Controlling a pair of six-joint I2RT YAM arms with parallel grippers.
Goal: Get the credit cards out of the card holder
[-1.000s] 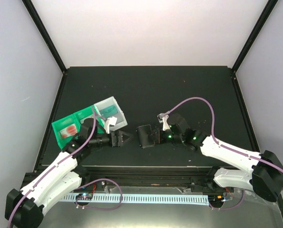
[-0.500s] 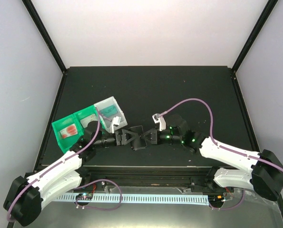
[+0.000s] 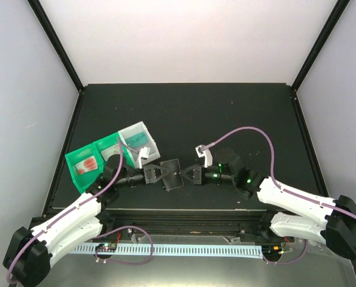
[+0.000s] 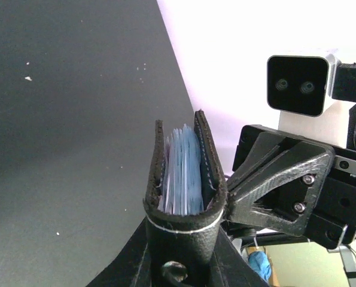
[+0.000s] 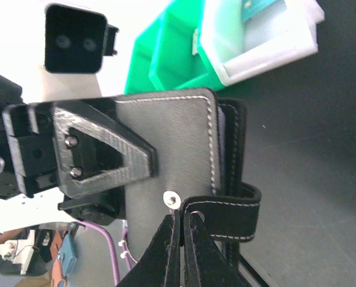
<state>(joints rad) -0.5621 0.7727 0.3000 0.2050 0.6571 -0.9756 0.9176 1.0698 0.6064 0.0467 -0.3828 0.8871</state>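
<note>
The card holder (image 3: 172,174) is a black leather wallet with white stitching, held in the air between both grippers. My left gripper (image 3: 160,173) is shut on its folded left edge (image 4: 183,218). Pale-blue sleeve and card edges (image 4: 183,170) show between the covers. My right gripper (image 5: 182,222) is shut on the holder's black strap (image 5: 228,212), beside a metal snap. A teal credit card (image 3: 140,139) lies in the white bin. A whitish card with red print (image 3: 88,163) lies in the green tray.
The green two-compartment tray (image 3: 76,170) and the white bin (image 3: 146,129) stand at the left of the black table, just behind my left arm. The table's near edge runs right below both grippers.
My left gripper has moved right to the card holder and closed on its edge. The right gripper has brought the holder left and turned it, keeping its grip.
</note>
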